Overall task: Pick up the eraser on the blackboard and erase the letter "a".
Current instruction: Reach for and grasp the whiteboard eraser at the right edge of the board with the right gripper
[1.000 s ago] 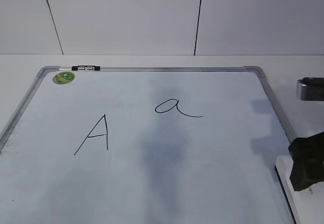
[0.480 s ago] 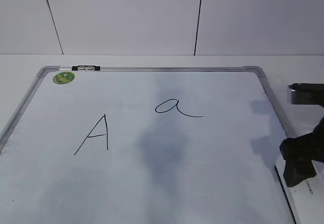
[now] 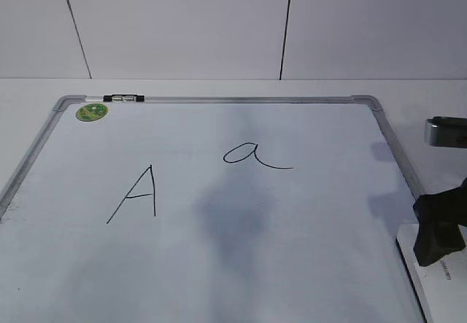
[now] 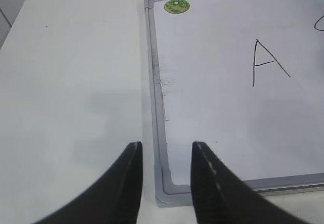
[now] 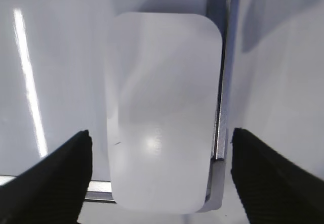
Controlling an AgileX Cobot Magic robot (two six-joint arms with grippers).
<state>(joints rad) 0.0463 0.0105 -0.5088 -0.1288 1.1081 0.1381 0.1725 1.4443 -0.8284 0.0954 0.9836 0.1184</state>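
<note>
Right fingers spread wide astride the eraser (apparently untouched), left fingers parted, empty.

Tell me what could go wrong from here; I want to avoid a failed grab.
The eraser lies against the board's metal frame, so a finger of the open right gripper could land on the frame rather than beside the eraser. Its smooth rounded sides may slip. Wiping the "a" could smear the nearby "A".

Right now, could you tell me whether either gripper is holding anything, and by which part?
Nothing is held. The right gripper has its jaws wide open on either side of the eraser, not touching it; the left gripper is open and empty.
</note>
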